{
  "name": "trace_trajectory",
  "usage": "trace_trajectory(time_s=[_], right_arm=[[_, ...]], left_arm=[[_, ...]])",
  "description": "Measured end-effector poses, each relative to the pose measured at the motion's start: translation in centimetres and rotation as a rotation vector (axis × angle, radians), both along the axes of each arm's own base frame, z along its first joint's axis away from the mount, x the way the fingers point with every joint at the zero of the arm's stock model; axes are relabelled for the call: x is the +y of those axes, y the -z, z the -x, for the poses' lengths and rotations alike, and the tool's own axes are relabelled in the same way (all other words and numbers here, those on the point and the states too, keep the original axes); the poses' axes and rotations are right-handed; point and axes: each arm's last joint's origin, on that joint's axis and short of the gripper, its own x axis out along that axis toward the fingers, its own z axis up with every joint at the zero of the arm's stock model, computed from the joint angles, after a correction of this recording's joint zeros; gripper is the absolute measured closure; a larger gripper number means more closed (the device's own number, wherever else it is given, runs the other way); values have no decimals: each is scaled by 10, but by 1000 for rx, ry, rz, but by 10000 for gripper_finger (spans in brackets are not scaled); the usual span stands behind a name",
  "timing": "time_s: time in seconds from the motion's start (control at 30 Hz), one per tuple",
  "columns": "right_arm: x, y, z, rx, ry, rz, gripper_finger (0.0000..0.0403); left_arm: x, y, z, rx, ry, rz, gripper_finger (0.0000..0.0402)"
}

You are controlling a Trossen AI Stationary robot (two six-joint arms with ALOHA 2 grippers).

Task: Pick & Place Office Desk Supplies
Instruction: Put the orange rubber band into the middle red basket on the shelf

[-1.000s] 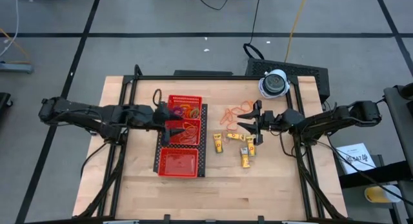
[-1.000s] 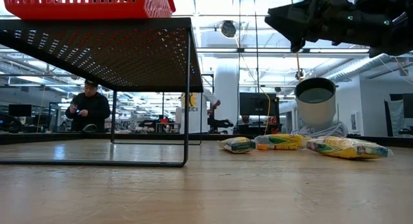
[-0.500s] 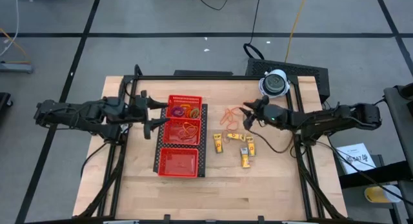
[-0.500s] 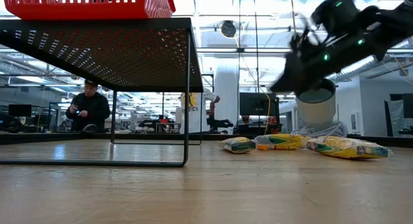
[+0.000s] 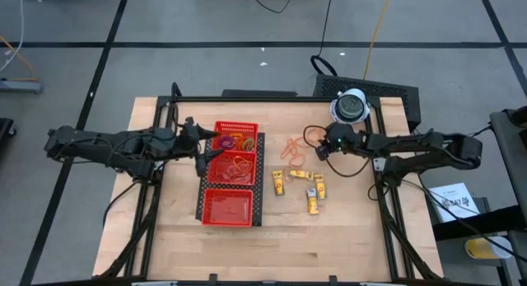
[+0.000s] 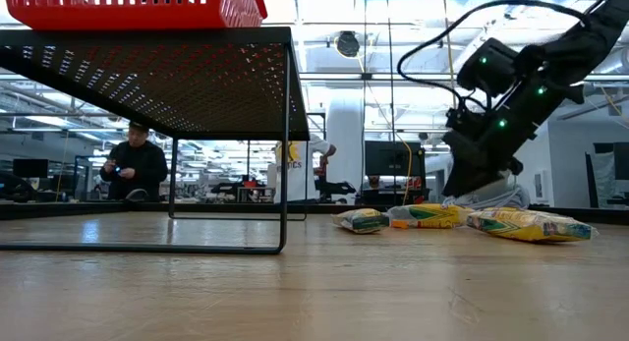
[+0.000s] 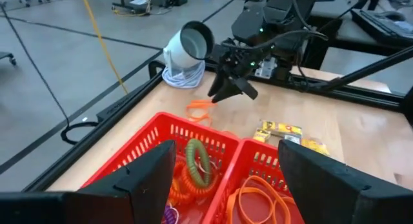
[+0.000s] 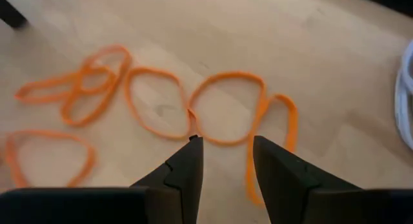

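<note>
I have the right tool (image 8: 222, 153) released, tips straddling an orange rubber band (image 8: 227, 108) on the bench at the tray's (image 5: 258, 172) three o'clock, so I'd lower squarely before pinching; left tool (image 5: 200, 143), also released, waits over the tray.

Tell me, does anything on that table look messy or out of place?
Mostly the orange rubber bands: several lie loose and overlapping on the bare table beside the red tray, not in it. A few yellow packets are scattered nearby at odd angles. Nothing looks broken.
</note>
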Motion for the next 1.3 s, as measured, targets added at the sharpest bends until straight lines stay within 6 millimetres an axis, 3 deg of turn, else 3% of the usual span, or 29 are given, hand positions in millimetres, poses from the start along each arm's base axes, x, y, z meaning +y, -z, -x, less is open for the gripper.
trace_trajectory(time_s=[0.5,0.63,0.9,1.07,1.3], right_arm=[[-13,35,-6,148,15,-17,278],[-15,35,-5,135,9,-46,298],[-16,36,-4,151,-29,-44,396],[-16,34,-4,146,-41,-34,398],[-12,17,-4,65,-80,2,401]], left_arm=[[2,0,-1,-5,-18,22,117],[2,0,-1,-5,-18,22,117],[2,0,-1,-24,-29,59,116],[2,0,-1,-30,-34,75,117],[2,0,-1,-32,-34,75,117]])
